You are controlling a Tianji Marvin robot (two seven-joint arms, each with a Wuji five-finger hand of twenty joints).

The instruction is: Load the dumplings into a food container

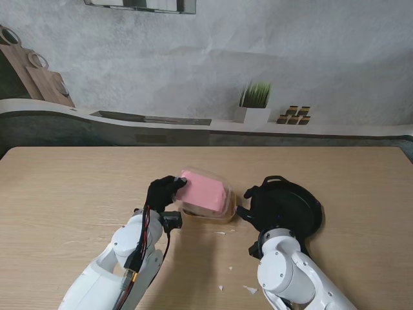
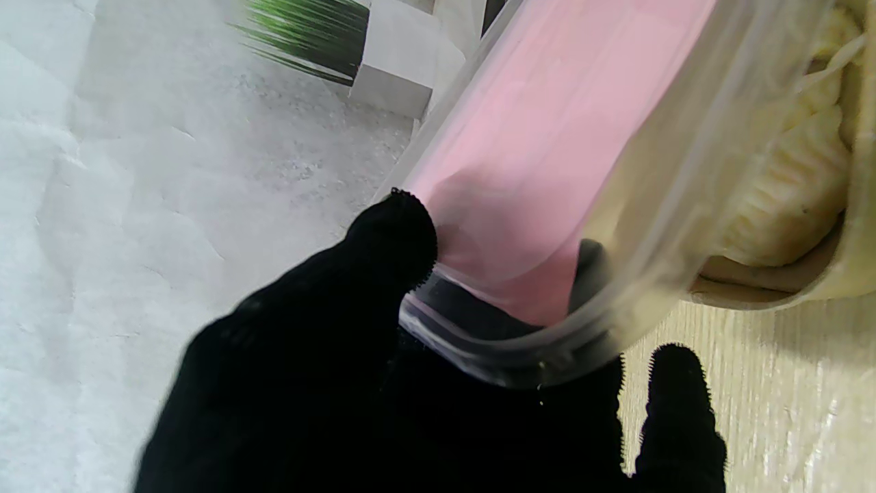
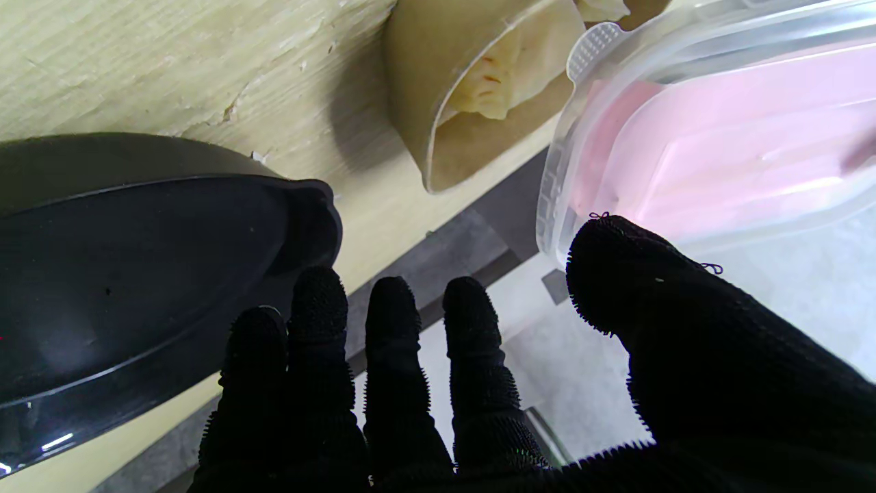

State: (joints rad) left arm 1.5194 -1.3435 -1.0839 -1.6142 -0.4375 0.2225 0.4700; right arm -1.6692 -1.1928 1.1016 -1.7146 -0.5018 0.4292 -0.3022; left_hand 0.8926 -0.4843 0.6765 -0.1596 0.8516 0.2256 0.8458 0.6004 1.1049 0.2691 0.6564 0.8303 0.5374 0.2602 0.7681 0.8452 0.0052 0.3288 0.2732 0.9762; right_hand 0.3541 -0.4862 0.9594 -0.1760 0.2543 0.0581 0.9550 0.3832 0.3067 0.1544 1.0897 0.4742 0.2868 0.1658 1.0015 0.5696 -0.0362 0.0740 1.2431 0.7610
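A clear lid with a pink inner face (image 1: 203,189) hangs tilted over a beige food container (image 1: 218,210) at the table's middle. My left hand (image 1: 165,191) is shut on the lid's left edge; the thumb (image 2: 390,239) presses its rim (image 2: 506,356). Pale dumplings (image 2: 801,171) lie inside the container (image 3: 417,89), and one dumpling (image 3: 486,89) shows in the right wrist view. My right hand (image 1: 250,205) sits just right of the container with its fingers (image 3: 383,329) spread, holding nothing. Its thumb (image 3: 616,274) is close under the lid (image 3: 718,137).
A round black tray (image 1: 290,206) lies right of the container, partly under my right hand, and its rim (image 3: 171,205) shows in the right wrist view. Small white scraps (image 1: 249,290) dot the table near me. A potted plant (image 1: 253,103) stands on the ledge behind the table.
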